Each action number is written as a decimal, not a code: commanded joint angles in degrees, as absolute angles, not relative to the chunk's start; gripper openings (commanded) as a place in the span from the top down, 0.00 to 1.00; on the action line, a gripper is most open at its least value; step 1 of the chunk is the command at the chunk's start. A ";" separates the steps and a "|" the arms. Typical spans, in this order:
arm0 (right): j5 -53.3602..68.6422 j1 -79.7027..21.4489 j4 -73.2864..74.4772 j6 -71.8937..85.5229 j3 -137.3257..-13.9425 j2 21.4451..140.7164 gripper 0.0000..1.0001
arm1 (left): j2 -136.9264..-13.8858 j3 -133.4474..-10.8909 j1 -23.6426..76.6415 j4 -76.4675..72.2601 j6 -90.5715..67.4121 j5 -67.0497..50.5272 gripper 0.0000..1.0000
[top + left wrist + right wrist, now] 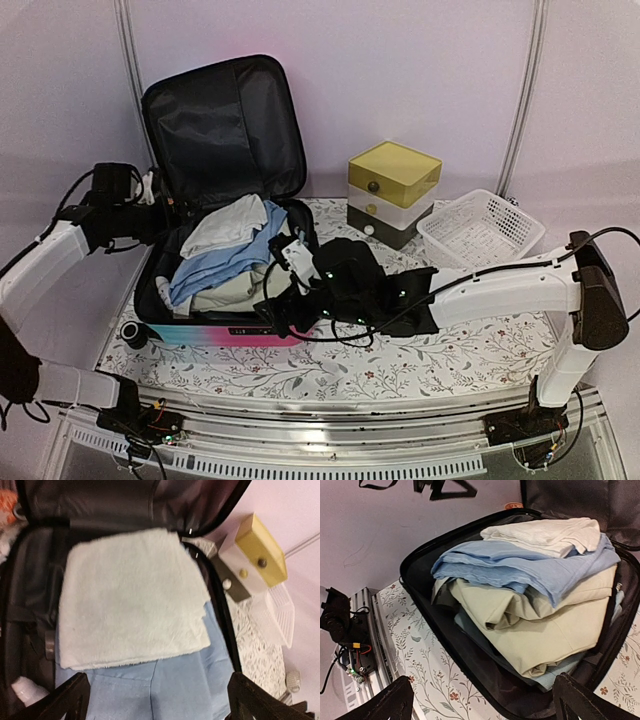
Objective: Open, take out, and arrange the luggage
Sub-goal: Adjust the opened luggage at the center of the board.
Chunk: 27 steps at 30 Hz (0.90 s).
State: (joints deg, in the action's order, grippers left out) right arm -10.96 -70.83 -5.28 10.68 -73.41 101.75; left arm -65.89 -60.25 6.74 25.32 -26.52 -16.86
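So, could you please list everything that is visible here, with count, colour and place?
luggage: 1, turquoise-to-pink shell, black lining; left on the table, lid up.
towel: 1, white; folded, on top of the pile in the luggage.
blue garment: 1, light blue; under the towel.
beige garment: 1, beige; under the blue garment.
drawer box: 1, yellow top; rear centre.
basket: 1, white mesh; rear right.
table cover: 1, white, floral.
left gripper: 1, black, open; over the towel.
right gripper: 1, black, open; over the pile.
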 commanded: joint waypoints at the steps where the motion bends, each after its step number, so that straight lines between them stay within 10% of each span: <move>1: -18.68 -70.60 -1.71 14.30 -70.69 98.01 0.01 | -73.06 -60.27 6.90 35.60 -22.09 -28.03 0.02; 27: -28.96 -68.67 -7.49 11.32 -60.69 87.93 0.01 | -42.37 -45.80 -14.85 27.55 -24.60 -24.31 0.02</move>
State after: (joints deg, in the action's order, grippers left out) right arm -27.18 -69.95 -5.41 11.16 -62.76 91.22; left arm -47.22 -46.72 -14.11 29.67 -24.73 -26.46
